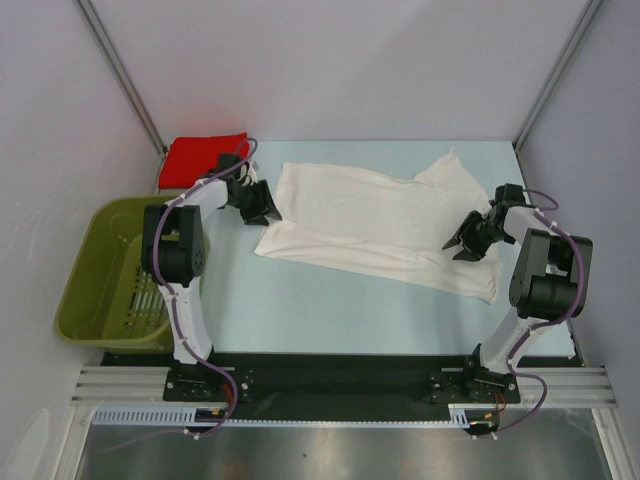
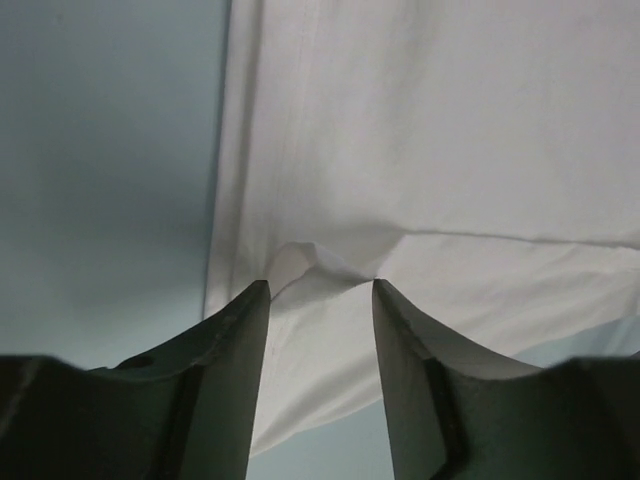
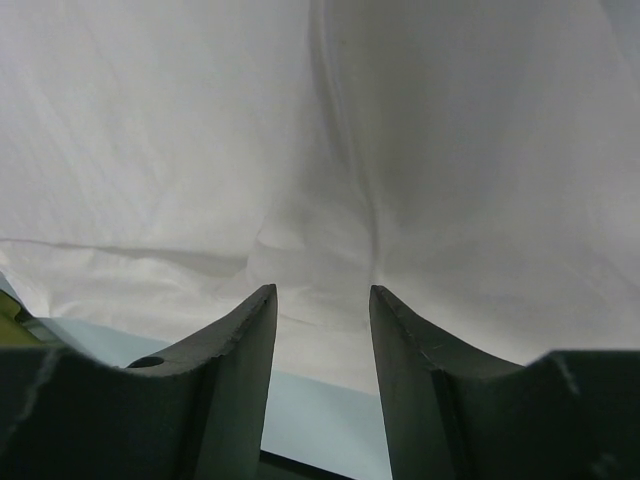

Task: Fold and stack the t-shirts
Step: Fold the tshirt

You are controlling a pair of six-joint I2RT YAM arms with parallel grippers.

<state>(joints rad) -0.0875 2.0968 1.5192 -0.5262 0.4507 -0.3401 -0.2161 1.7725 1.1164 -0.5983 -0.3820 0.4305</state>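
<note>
Spread out across the pale blue table (image 1: pixel 300 310), slightly skewed and mostly flat: a large plain white soft cloth t-shirt (image 1: pixel 370 225), with one sleeve poking out at its far right corner and a narrower tail of fabric reaching toward the near right.

At the white t-shirt's left edge, lowered onto the cloth: the left pincer (image 1: pixel 262 212). From its wrist camera, dark fingers (image 2: pixel 245 330) parted about halfway, tips down on the fabric just inside the shirt's edge, a small raised pucker of white cloth in the gap between them. Not clamped on it; cannot tell whether either tip touches the pucker's sides.

At the white t-shirt's right side, close to its near right end, likewise down on the cloth: the right pincer (image 1: pixel 462 245). From its wrist camera, dark fingers (image 3: pixel 250 330) parted about halfway, tips resting on the fabric, a soft crease leading away from the gap, nothing pinched.

Beyond the white t-shirt's far left corner, just past the left pincer and apart from the white cloth: a bright red cloth t-shirt (image 1: pixel 205 157), lying in a compact flat shape.

Left of the white t-shirt, past the table's edge: an olive-green plastic basket (image 1: pixel 110 270) with slotted walls, tilted outward.
</note>
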